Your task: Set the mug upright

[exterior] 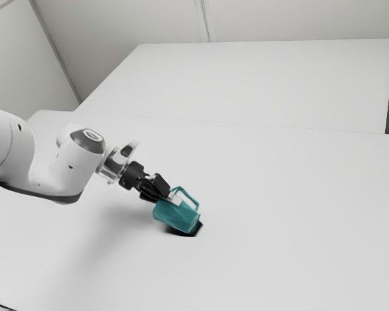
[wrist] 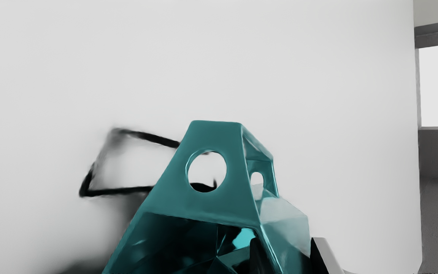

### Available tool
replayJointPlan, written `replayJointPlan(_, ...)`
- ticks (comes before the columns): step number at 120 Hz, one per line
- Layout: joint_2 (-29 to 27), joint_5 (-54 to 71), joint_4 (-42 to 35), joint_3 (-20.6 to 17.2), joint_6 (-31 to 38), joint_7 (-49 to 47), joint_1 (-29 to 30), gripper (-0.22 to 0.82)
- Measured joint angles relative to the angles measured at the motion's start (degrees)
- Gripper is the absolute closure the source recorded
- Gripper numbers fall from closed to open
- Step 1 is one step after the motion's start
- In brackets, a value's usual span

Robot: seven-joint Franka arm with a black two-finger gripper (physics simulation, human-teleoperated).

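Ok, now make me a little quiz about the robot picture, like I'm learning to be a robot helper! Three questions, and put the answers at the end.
1. Pick one: what is the gripper holding?
a) a red bowl
b) a teal mug
c) a silver spoon

2. True or false: the mug is standing straight up on its bottom.

3. Fill in the blank: in the exterior view, the robot arm comes in from the view's ____ side.

Key:
1. b
2. False, the mug is tilted
3. left
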Motion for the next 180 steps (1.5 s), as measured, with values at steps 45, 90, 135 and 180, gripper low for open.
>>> replayJointPlan(45, -7.22, 3.21, 0.51, -0.09, -0.53, 1.67, -2.23, 0.75)
replayJointPlan(90, -10.31, 45.21, 10.02, -1.33, 1.11, -10.77, -1.84, 0.76)
replayJointPlan(135, -6.12, 56.49, 6.18, -2.51, 12.05, -26.04, -3.67, 0.78)
replayJointPlan(180, -2.90, 56.29, 5.14, -2.54, 15.15, -34.70, -2.52, 0.79)
